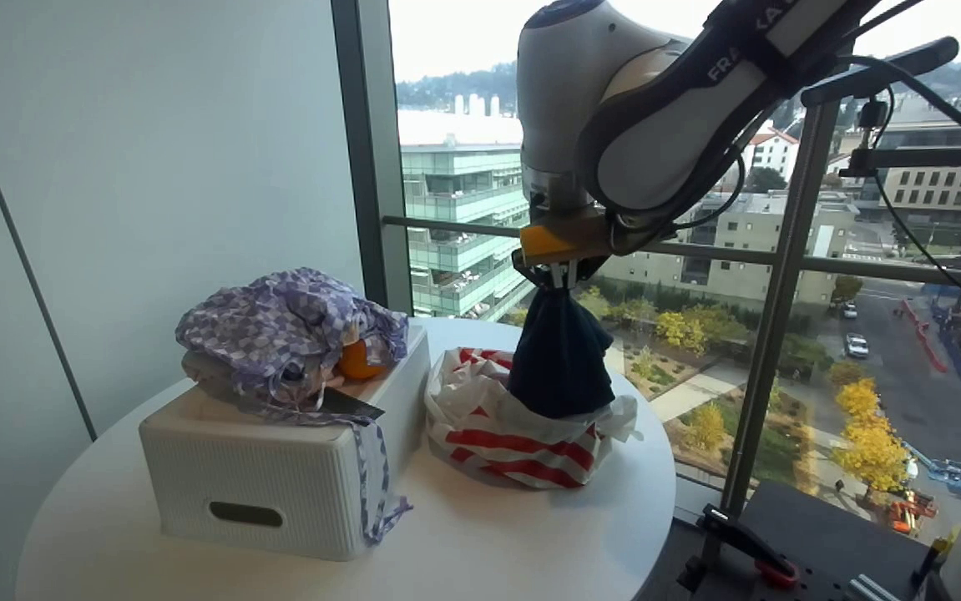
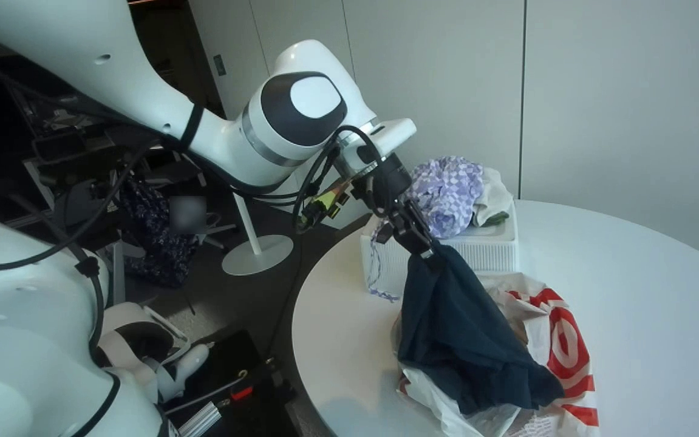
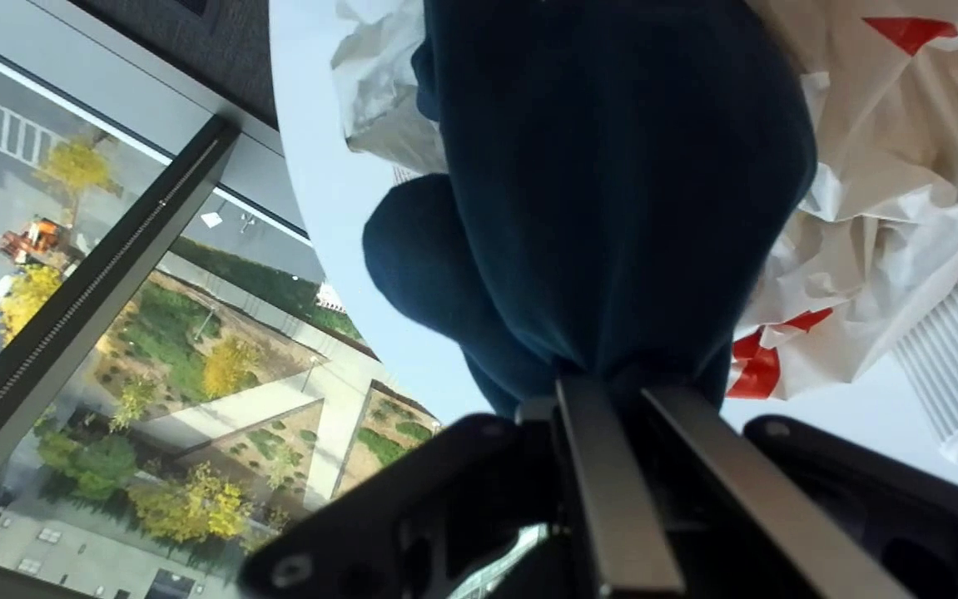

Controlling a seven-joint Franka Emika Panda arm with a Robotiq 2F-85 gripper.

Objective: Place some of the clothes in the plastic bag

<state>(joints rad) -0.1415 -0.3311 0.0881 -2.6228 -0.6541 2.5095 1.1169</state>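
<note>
one arm bent, claw ptg dn abv bag, pinching navy garment

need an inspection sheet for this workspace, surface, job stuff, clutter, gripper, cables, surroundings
Surface: round white table, with bag and box on it.
Job's things: navy cloth hangs over the bag, contact unclear; patterned cloth and white cloth are piled on the box.
Clutter: orange ball atop the box, beside the patterned cloth.
Gripper: shut on the navy cloth.
Cables: black cables looped along the arm.
Surroundings: wall and windows near the table.
</note>
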